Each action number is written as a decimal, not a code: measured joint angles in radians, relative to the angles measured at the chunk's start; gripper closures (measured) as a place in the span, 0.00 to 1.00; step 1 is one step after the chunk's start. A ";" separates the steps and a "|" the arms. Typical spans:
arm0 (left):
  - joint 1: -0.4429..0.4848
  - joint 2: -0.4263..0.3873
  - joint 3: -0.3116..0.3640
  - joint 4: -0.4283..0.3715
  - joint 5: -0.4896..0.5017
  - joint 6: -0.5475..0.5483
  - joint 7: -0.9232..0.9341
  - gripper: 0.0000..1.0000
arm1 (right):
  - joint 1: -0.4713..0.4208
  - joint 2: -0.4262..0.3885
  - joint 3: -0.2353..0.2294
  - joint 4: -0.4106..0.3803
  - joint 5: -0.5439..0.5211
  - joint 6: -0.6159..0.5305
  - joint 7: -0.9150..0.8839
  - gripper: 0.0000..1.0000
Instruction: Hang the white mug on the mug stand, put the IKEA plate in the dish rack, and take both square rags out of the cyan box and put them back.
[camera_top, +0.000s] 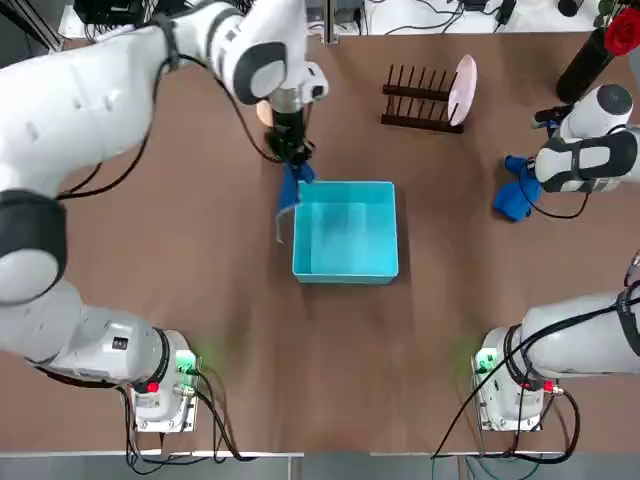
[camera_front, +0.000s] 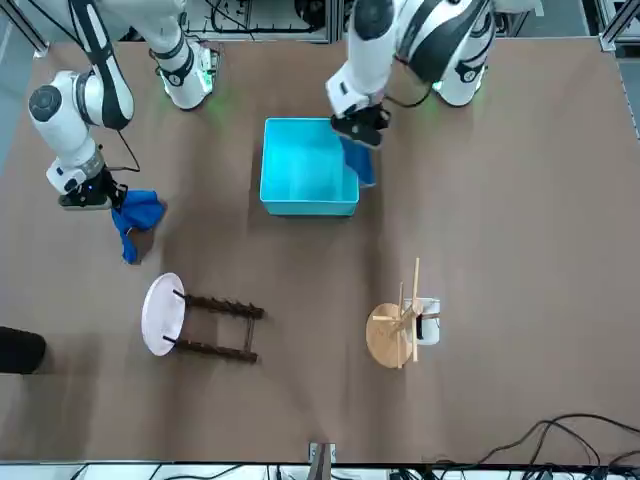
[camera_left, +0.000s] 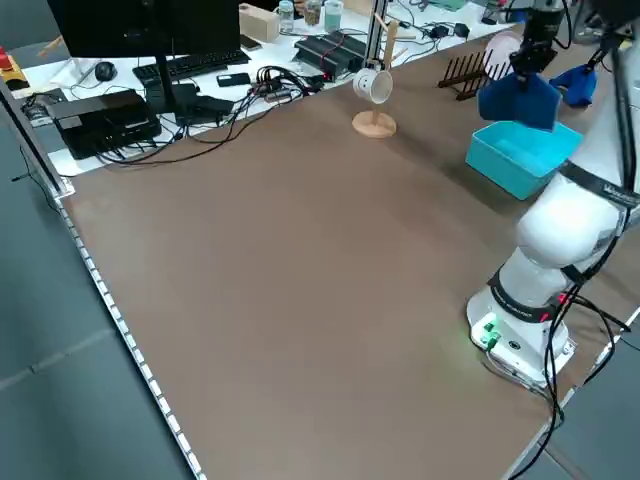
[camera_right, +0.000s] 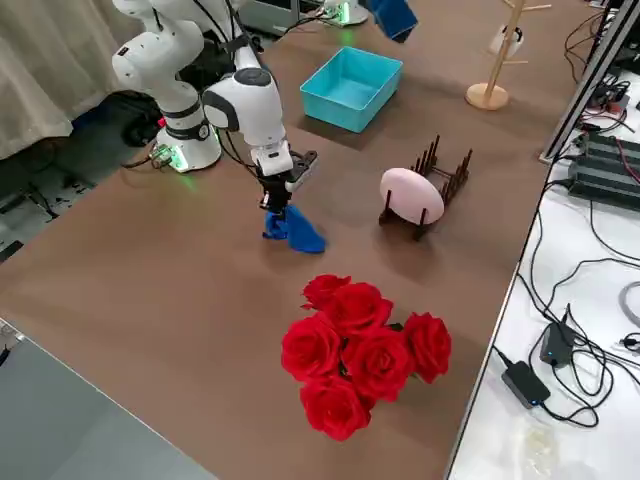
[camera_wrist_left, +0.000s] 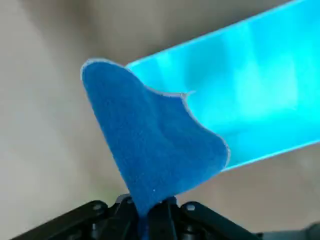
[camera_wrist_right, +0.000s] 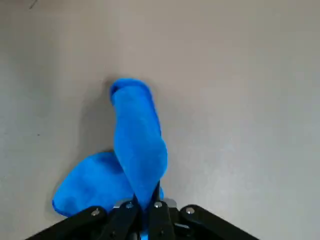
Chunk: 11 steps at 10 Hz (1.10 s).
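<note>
Already the white mug (camera_front: 428, 322) hangs on the mug stand (camera_front: 398, 325) and the IKEA plate (camera_front: 161, 313) stands in the dish rack (camera_front: 215, 327). Left fingers (camera_top: 292, 152) pinch one rag (camera_top: 291, 188) over the empty cyan box (camera_top: 345, 270)'s edge; right fingers (camera_right: 277, 196) pinch the other rag (camera_right: 293, 228), well apart from the box. Both await return.

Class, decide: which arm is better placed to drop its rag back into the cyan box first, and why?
Left. The left pincer holds its rag hanging at the cyan box edge; the right pincer holds its rag down by the table, far from the box.
</note>
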<state>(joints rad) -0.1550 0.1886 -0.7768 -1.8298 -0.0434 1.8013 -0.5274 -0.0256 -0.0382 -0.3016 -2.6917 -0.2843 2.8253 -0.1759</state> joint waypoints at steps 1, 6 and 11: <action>-0.046 0.070 -0.005 0.033 0.000 0.033 -0.034 0.97 | 0.010 0.000 0.008 0.000 0.000 0.001 0.012 0.96; -0.222 0.302 -0.003 0.123 0.098 0.122 -0.187 0.95 | 0.326 0.000 0.023 0.002 0.002 0.004 0.500 0.96; -0.206 0.313 0.054 0.171 0.106 0.123 -0.188 0.42 | 0.506 -0.175 0.024 0.202 0.071 -0.523 0.643 0.96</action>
<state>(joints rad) -0.3614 0.5011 -0.7224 -1.6588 0.0622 1.9243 -0.7154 0.4806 -0.2133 -0.2777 -2.4895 -0.2132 2.3019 0.4668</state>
